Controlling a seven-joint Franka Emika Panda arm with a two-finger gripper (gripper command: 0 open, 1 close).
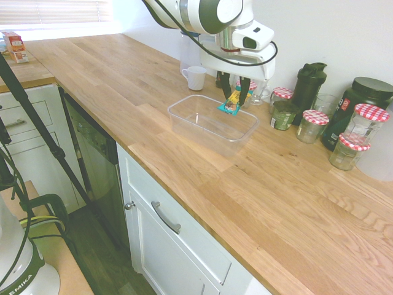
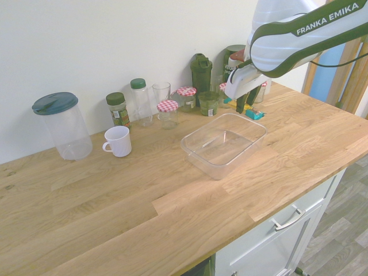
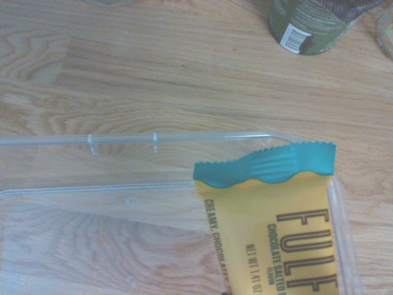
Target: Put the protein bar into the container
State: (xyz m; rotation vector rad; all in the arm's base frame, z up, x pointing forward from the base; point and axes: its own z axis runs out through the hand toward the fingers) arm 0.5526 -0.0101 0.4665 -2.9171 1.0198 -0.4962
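From where I stand, leftmost is the clear container [image 1: 202, 133], out on the counter [image 1: 295, 203] between its front edge and the wall-side edge. It looks light; a knock on its rim could send it skidding. Next, over by its wall-side rim near the right-hand corner, is the protein bar [image 1: 229, 108], pinched in the gripper [image 1: 233, 100] and tilted, teal end hanging out. Let go too soon and I'd expect it to catch the rim or drop outside, towards the jars [image 1: 284, 115] along the counter's wall-side edge.
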